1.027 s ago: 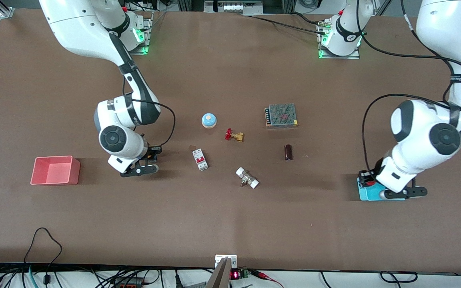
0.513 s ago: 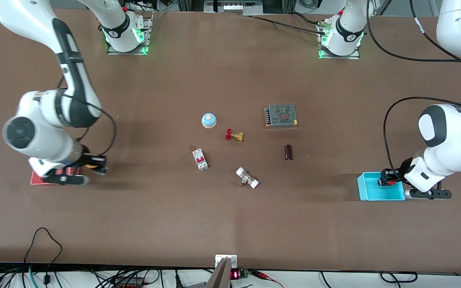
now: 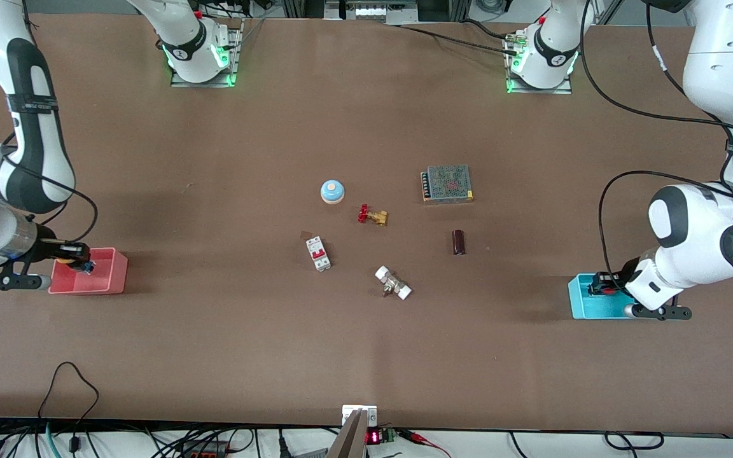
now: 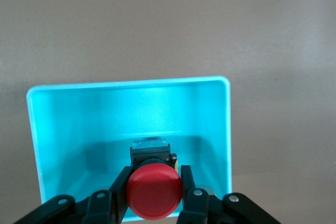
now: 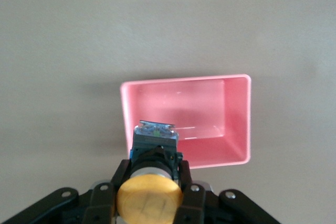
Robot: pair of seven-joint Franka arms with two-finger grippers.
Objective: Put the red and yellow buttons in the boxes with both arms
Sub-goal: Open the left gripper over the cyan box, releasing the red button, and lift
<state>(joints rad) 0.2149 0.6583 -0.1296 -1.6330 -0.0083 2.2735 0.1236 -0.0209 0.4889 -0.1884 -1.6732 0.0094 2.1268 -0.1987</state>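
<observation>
Front view: left claw (image 3: 603, 285) grips red button (image 4: 154, 191) over cyan box (image 3: 579, 305); right claw (image 3: 77, 260) grips yellow button (image 5: 149, 200) over pink box (image 3: 102, 283).

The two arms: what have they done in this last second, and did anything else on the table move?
The right gripper carried the yellow button from mid-table toward its own end and now holds it over the pink box. The left gripper, holding the red button, shifted about over the cyan box and has it low inside. Neither has let go. The boxes and the parts mid-table stayed put.
</observation>
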